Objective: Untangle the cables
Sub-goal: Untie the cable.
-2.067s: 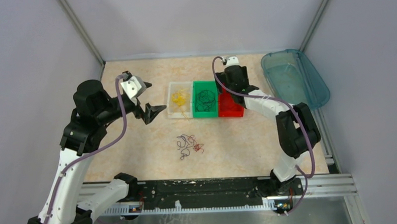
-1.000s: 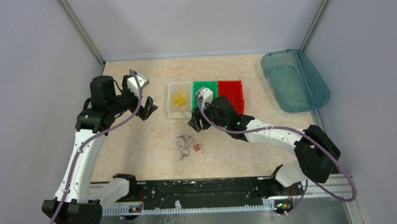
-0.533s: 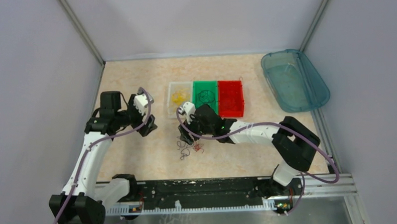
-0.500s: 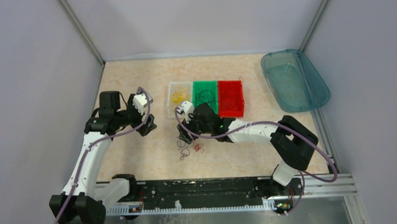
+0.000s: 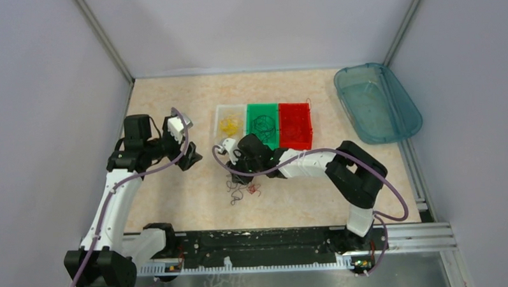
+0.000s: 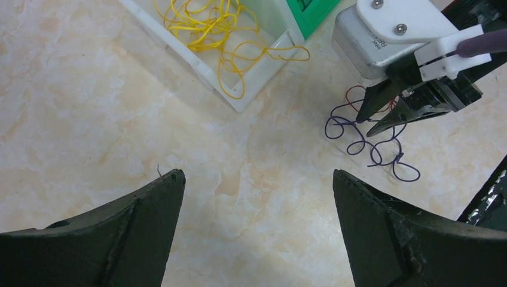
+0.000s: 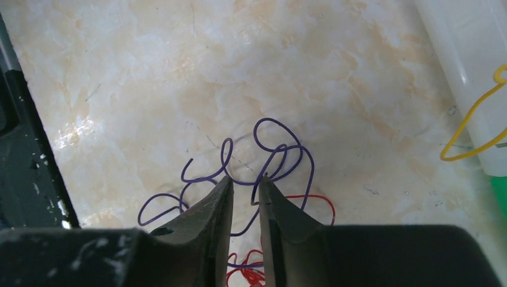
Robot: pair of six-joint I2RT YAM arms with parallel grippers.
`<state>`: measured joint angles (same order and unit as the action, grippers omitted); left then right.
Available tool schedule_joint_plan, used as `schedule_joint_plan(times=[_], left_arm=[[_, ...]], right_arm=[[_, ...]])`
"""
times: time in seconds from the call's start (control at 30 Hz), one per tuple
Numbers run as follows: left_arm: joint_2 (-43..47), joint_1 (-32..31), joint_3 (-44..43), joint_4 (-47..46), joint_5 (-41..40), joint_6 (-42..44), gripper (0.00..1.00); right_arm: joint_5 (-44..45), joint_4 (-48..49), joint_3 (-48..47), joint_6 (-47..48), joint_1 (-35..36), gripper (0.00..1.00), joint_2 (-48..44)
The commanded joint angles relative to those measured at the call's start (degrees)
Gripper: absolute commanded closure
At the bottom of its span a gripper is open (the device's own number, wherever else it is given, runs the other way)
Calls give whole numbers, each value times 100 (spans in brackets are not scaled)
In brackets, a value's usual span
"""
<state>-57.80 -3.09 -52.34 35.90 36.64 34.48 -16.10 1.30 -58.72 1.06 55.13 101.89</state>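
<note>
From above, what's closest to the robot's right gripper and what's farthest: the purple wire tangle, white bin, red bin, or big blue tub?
Starting from the right gripper:
1. purple wire tangle, right at its tips.
2. white bin, just behind it.
3. red bin, farther back and to the right.
4. blue tub, away in the far right corner.

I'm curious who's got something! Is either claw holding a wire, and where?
Left claw: wide open, holding nothing. Right claw: tips at a loop of the purple cable; a grip cannot be told.
</note>
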Motion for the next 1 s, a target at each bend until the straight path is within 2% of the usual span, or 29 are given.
schedule_joint_plan(times=[0.0, 0.03, 0.07, 0.2, 0.37, 0.53, 0.7, 0.8, 0.97], left_arm=[[116, 28, 49, -175, 145, -256, 2], [148, 36, 47, -176, 169, -295, 2], [187, 31, 50, -163, 206, -289, 2], [416, 28, 153, -141, 616, -226, 1], [636, 30, 287, 54, 1288, -86, 1], [852, 20, 473, 17, 1932, 99, 1], [691, 13, 228, 369, 2229, 435, 2], [653, 11, 167, 593, 2457, 588, 5], [761, 5, 221, 599, 2782, 723, 15]], right_arm=[[-192, -91, -547, 122, 53, 88, 92], [-192, -93, -586, 102, 55, 96, 61], [-176, -62, -601, 34, 57, 100, 16], [36, 579, -349, -310, 46, 100, -474], [129, 1978, 293, -1165, -9, 100, -1344], [-404, 3068, 688, -1972, -11, 100, -1809], [-829, 3760, 942, -2544, -4, 100, -1977], [-868, 4119, 1060, -2812, -11, 100, -2057], [-1089, 4411, 1057, -3054, -11, 100, -2049]])
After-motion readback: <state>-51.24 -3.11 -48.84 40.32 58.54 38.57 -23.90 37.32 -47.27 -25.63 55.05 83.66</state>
